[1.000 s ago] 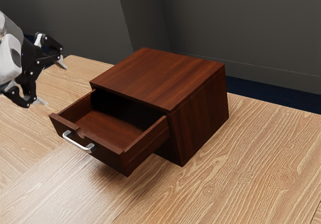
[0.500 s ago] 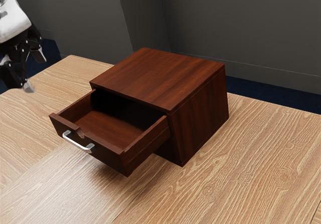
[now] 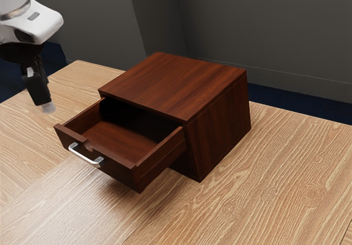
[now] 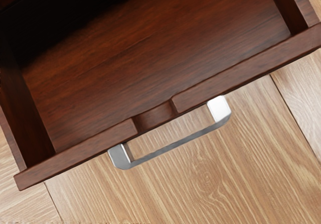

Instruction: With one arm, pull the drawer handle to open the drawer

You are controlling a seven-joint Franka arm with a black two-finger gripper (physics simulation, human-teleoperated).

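While your gripper (image 3: 43, 98) hangs in the air at the exterior view's left, over the table (image 3: 264, 190), it touches neither the drawer (image 3: 126, 140) nor the handle (image 3: 85, 154). You see it from its narrow side, as one dark shape that points down under the white hand. From this angle you cannot tell how far the jaws are open, and you see nothing in their grasp.

The drawer is pulled out of the dark brown cabinet (image 3: 176, 83) and stands open toward the exterior view's lower left. A good part of its inner floor is uncovered, and its back part lies in shadow under the cabinet's top. The handle is a silver bar fixed on the outside of the front panel, and it runs along the panel. It lies lower than the gripper and toward the exterior view's right of it, well apart.

When you look at the wrist view, you see down into the drawer (image 4: 150, 63) from above. The front panel crosses this view slantwise, and its upper edge has a shallow notch just above the handle (image 4: 170, 143). The bar stands off from the panel on two short legs, and through the gap you see the light wood of the table (image 4: 210, 184).
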